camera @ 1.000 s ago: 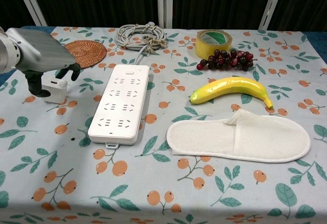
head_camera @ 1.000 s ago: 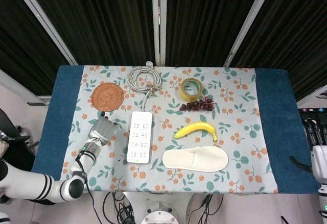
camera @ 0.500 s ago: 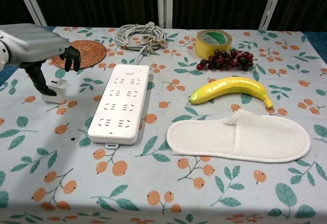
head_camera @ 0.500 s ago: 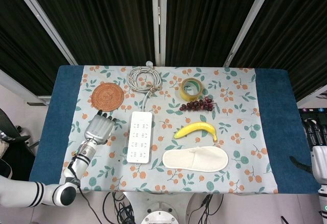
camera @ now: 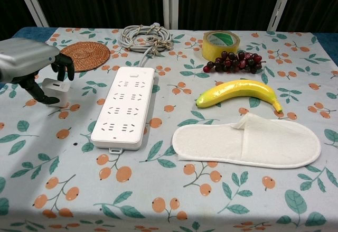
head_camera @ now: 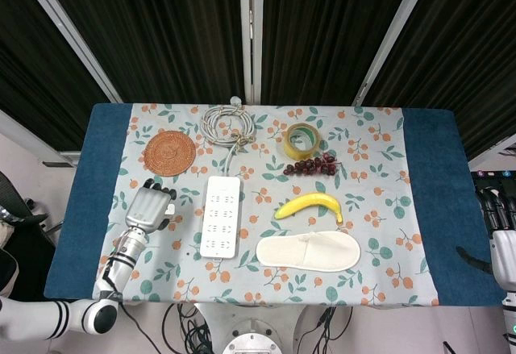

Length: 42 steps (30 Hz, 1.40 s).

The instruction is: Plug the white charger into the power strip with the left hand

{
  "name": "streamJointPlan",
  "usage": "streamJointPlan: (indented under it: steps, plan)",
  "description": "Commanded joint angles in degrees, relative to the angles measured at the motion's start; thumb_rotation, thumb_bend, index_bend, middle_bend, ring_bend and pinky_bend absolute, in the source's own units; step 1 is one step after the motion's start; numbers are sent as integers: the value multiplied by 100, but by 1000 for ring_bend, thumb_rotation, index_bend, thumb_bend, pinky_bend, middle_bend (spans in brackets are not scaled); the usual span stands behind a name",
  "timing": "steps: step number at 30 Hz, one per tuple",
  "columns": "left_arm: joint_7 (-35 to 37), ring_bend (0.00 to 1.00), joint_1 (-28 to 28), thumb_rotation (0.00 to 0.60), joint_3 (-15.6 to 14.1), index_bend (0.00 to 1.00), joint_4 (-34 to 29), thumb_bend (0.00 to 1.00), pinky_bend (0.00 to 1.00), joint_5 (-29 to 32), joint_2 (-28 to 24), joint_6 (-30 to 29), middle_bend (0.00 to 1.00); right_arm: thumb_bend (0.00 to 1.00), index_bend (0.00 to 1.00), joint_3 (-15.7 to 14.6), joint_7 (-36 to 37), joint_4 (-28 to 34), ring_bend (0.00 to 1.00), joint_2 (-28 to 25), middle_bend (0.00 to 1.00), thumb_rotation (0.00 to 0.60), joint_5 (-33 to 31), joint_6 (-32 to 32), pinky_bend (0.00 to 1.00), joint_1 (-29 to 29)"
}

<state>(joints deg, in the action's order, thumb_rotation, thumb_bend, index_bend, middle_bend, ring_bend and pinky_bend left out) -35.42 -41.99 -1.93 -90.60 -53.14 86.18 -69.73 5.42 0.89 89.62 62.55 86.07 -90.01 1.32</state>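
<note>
While the strip (camera: 123, 107) lies flat with its sockets facing up, the charger (camera: 56, 91) stands on the table well left of it, level with its far half. The left hand (camera: 29, 65) hangs over the charger, fingers (camera: 64, 63) curled down around it; a firm pinch cannot be confirmed, and the charger looks not yet lifted. Beyond the strip lies its coiled cord (camera: 144, 34), clear of the sockets. Right of the strip lie a banana (camera: 237, 91) and a slipper (camera: 247, 141). Far right, the right hand (head_camera: 501, 251) waits off the table; its fingers cannot be made out.

Head view looks steeply down from high over the whole floral-clothed table (head_camera: 379, 209); chest view, low and near, shares it.
</note>
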Motion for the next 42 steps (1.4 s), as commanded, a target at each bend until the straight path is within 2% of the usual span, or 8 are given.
streamJointPlan:
  steps: [1, 12, 23, 28, 34, 37, 39, 42]
  plan:
    - [-15, 319, 44, 600, 55, 397, -15, 219, 212, 27, -11, 37, 449, 16, 0, 0, -8, 6, 0, 2, 78, 600, 0, 5, 0, 4]
    - [-28, 357, 216, 600, 247, 418, 14, 238, 218, -58, 6, 127, 476, 16, 0, 1, -40, 39, 0, -1, 84, 600, -3, 47, 0, 28]
    - [-358, 381, 312, 600, 369, 444, 65, 251, 241, 36, 31, 154, 501, 16, 0, 4, -27, 33, 0, 6, 91, 600, -17, 72, 0, 41]
    - [-344, 422, 329, 600, 405, 518, 98, 320, 263, -51, 22, 221, 572, 16, 0, 6, -12, 25, 0, 10, 92, 600, -19, 64, 0, 38]
    - [285, 501, 314, 600, 495, 612, 203, 397, 334, -614, -168, 434, 663, 16, 0, 3, -13, 26, 0, 10, 93, 600, -17, 39, 0, 23]
    - [1052, 514, 231, 600, 626, 620, 156, 410, 380, -1018, -400, 755, 674, 16, 0, 6, -30, 40, 0, 6, 93, 600, -8, 17, 0, 18]
    - [1743, 522, 155, 600, 753, 628, 146, 430, 447, -1368, -531, 955, 685, 16, 0, 9, -53, 59, 0, 5, 93, 600, 4, 2, 0, 18]
    - [2659, 545, 68, 600, 946, 644, 219, 463, 513, -1846, -546, 1033, 708, 16, 0, 11, -97, 91, 0, 7, 93, 600, 20, -12, 0, 20]
